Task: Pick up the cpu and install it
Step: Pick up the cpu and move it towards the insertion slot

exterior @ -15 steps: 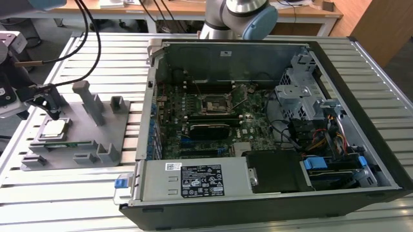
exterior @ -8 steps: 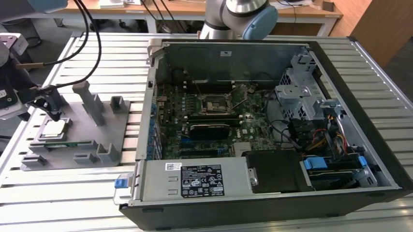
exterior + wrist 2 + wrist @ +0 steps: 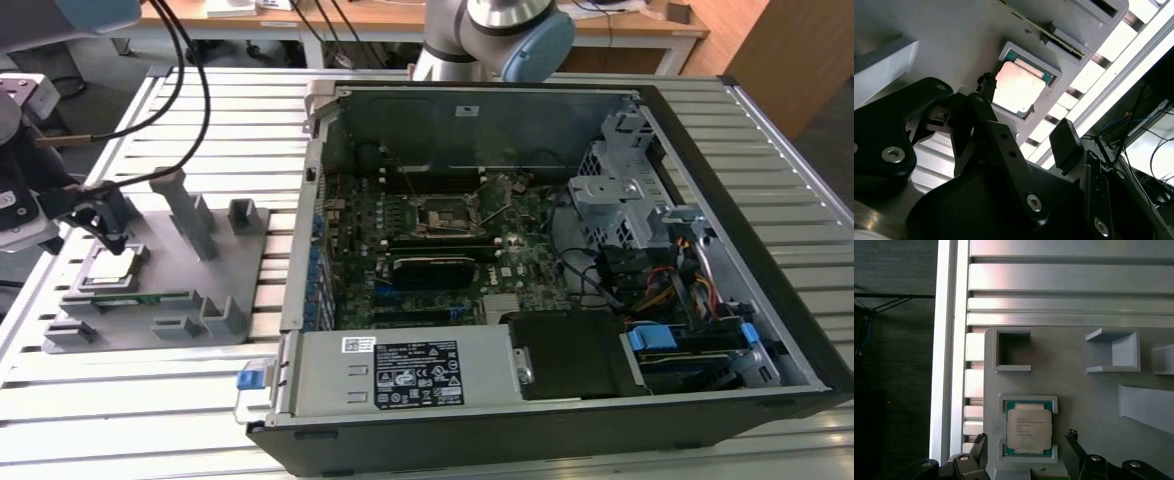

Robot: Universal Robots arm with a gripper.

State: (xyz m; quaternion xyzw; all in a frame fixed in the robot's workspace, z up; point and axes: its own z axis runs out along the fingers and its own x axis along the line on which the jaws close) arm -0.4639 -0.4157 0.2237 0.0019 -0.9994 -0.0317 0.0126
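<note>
The cpu is a flat silver square lying in a raised pocket of the grey fixture plate, at the exterior view's left. My gripper hovers just above it, open, with nothing between its fingers. In the first wrist view the cpu lies between the two black fingertips, which stand apart on either side of its pocket. The second wrist view shows the cpu just beyond one fingertip. The black-framed socket sits on the motherboard inside the open computer case.
A green memory stick lies in a slot of the plate beside the cpu. Grey upright holders rise from the plate. The open case takes up the exterior view's middle and right. Cables hang above the slatted table.
</note>
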